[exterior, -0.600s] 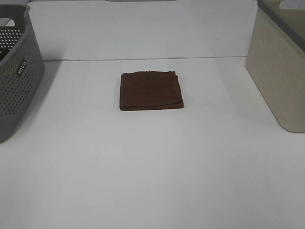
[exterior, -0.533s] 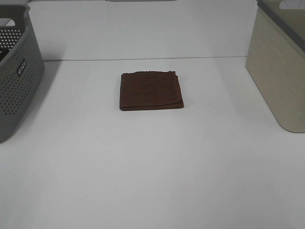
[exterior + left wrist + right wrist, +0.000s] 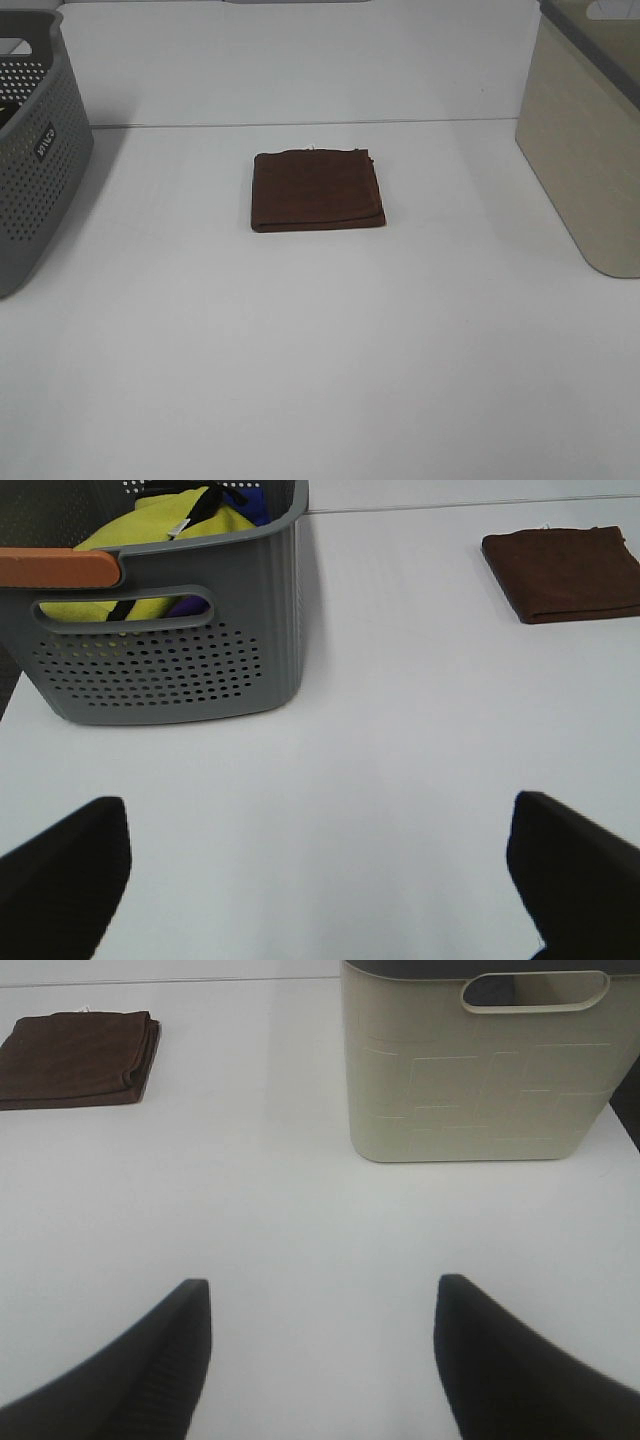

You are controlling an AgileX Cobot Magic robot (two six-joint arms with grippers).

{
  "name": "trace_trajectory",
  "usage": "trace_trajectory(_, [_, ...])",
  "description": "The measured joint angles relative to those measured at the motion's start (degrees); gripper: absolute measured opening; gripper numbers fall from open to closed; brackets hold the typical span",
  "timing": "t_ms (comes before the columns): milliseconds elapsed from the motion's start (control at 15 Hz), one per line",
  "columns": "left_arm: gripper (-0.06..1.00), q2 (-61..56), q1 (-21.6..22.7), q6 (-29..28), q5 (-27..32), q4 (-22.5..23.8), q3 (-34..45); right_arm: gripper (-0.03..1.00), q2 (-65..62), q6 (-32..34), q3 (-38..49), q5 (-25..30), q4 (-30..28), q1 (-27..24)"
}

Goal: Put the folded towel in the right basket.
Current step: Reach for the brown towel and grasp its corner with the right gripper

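1. left pincer (image 3: 320, 880): fingers wide apart, nothing btwn them, over the table (image 3: 320, 360).
2. right pincer (image 3: 325, 1360): also wide, nothing held.
3. folded towel (image 3: 317, 190): flat, mid-table, btwn grey basket (image 3: 35, 150) and beige right basket (image 3: 590, 150), well apart from both.

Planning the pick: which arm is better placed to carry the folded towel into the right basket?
Right. The right pincer, open, has both the towel and the beige basket ahead of it; the left pincer sits by the grey basket instead.

Folded towel (image 3: 317, 189) lies flat between grey basket (image 3: 38, 170) and beige basket (image 3: 585, 150).
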Motion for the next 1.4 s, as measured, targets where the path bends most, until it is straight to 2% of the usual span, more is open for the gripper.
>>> trace_trajectory(1400, [0.97, 0.0, 0.0, 0.0, 0.0, 0.0, 0.0, 0.62, 0.0, 0.0, 0.0, 0.0, 0.0, 0.0])
